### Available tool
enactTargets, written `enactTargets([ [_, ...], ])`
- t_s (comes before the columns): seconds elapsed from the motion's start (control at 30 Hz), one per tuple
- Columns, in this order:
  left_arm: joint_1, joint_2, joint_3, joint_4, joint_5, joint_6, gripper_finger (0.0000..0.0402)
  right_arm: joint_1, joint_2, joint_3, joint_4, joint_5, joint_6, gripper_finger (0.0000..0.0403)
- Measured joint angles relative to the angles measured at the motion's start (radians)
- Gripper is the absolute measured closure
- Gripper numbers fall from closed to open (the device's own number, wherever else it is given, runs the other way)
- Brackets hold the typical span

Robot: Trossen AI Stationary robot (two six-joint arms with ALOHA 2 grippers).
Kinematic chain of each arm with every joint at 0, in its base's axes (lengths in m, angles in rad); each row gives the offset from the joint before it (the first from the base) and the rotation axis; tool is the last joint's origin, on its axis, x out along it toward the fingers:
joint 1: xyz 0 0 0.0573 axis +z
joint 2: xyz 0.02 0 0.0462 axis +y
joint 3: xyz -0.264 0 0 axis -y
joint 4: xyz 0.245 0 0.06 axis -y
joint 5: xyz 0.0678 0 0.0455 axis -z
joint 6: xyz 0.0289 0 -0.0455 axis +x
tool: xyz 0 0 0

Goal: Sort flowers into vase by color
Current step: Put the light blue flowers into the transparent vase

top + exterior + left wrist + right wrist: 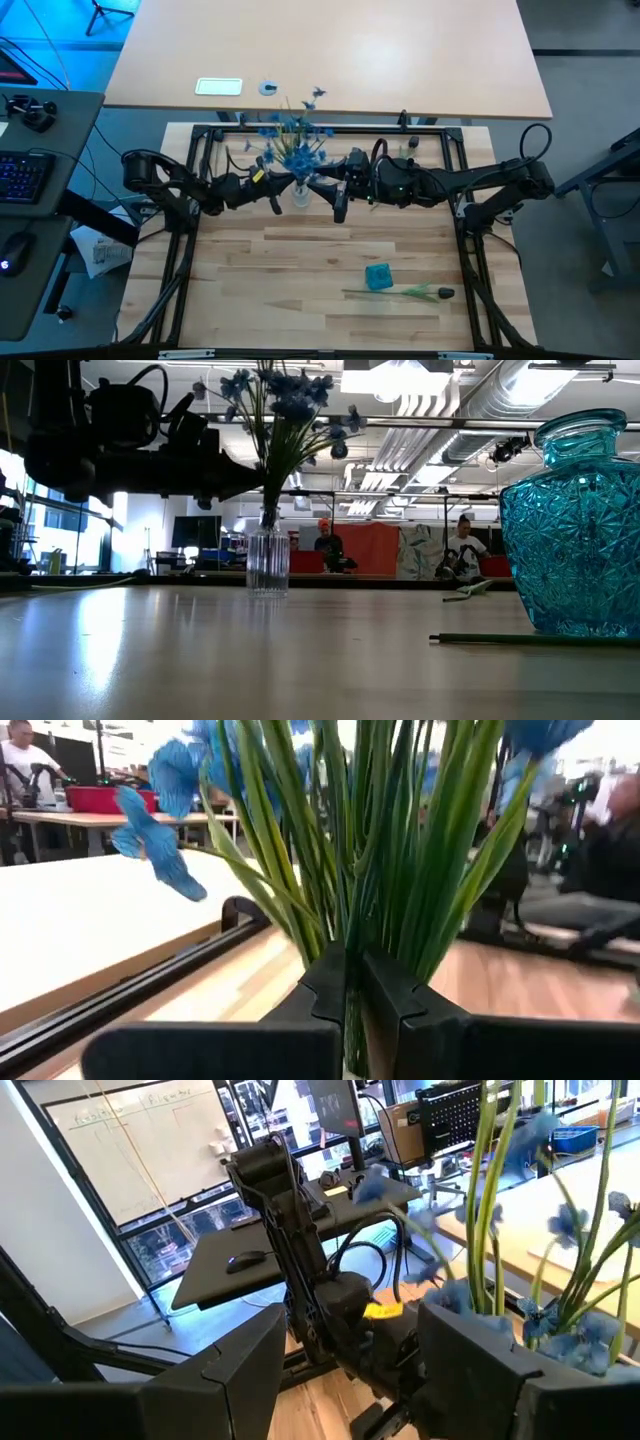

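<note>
Sorting stands part-done on the wooden table (300, 250): both arms meet at the far rail over the clear vase (267, 563), which holds the blue flowers (293, 140). The left gripper (278, 188) sits at the stalks, fingers closed on a thin stem; the right gripper (340, 205) hangs close by with fingers apart. A blue vase (378, 277) waits well apart at the near side, the dark flower (425, 292) lying just beside it. To do the step well, the arms should probably let go of the held stem and back away level — no brushing the stalks — before the open gripper fetches the lying stem.
</note>
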Motion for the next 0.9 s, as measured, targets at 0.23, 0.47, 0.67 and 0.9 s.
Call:
enactTargets([
  [0.23,0.000,0.000,0.000,-0.065,0.002,0.011,0.0401,-0.003,0.000,0.000,-0.005,0.000,-0.025,0.0181],
  [0.47,0.000,-0.002,0.001,-0.124,0.002,0.010,0.0401,-0.007,0.000,0.000,-0.037,0.000,-0.024,0.0181],
  [0.67,0.000,-0.001,0.001,-0.129,0.001,-0.013,0.0391,-0.007,0.000,0.000,-0.038,0.000,-0.024,0.0181],
  [0.9,0.000,0.000,0.000,-0.157,-0.004,-0.047,0.0340,-0.006,0.000,0.000,-0.038,-0.001,-0.024,0.0181],
])
